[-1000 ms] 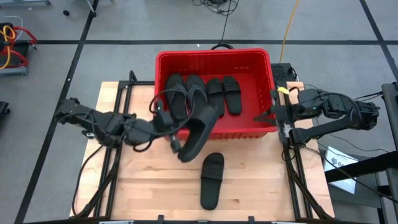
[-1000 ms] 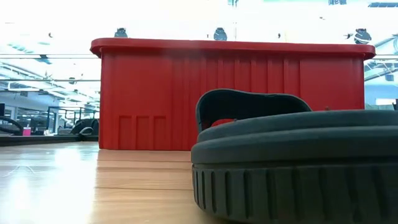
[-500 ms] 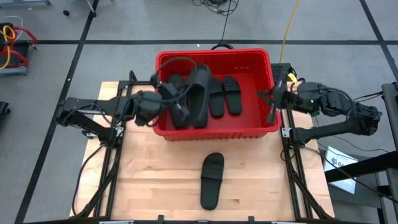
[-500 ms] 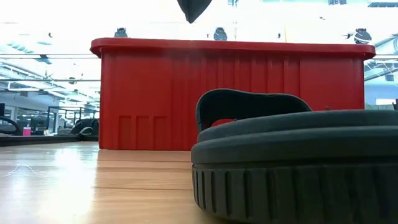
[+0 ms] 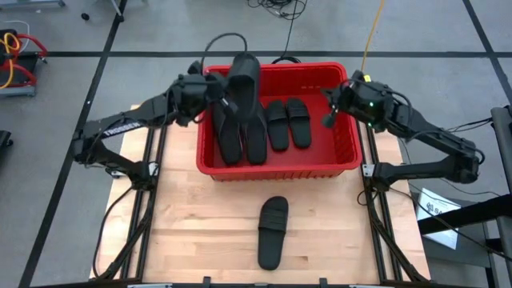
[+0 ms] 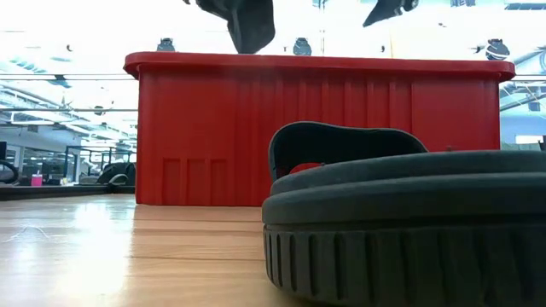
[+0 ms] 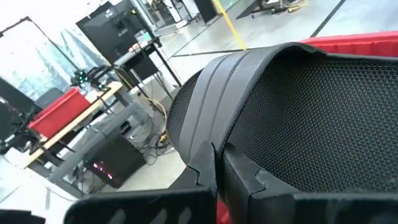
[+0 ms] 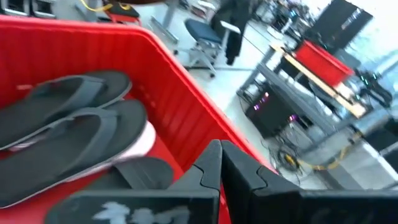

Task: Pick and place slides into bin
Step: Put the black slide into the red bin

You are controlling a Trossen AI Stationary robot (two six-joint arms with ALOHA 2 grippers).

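1. The tabletop (image 5: 200,224) is pale wood planks, carried on a black metal frame; its front part is bare except for one black slide (image 5: 272,232) lying lengthwise near the front edge, right of centre.
2. The bin (image 5: 276,166) sits at the tabletop's back edge, centred, its far wall overhanging toward the floor.
3. Inside the bin lie four black slides: two long thong slides (image 5: 240,136) toward the left wall, two shorter wide-strap ones (image 5: 288,122) in the middle. The right wrist view shows a pale patch under the thongs; I cannot tell what it is.
4. The left gripper (image 5: 218,90) hangs above the bin's back-left corner, fingers pinching a black slide (image 5: 242,80) that dangles over the bin, clear of the ones below.
5. The right gripper (image 5: 328,120) hovers over the bin's right wall, fingers pressed together with nothing between them.
6. The floor is grey concrete crossed by black tape lines; a yellow cable (image 5: 372,32) runs away behind the bin, and dark cables lie coiled farther back.
7. From table height the room shows bright ceiling lights, railings and benches in the distance; the lone slide fills the near right.
8. Beyond the table stand wooden benches with red boxes (image 8: 320,56), black monitors and an office chair (image 8: 202,37).
9. White lettering runs along the left arm (image 5: 128,124); I cannot read it. A white label (image 5: 436,204) lies by the right arm's base, also unreadable.
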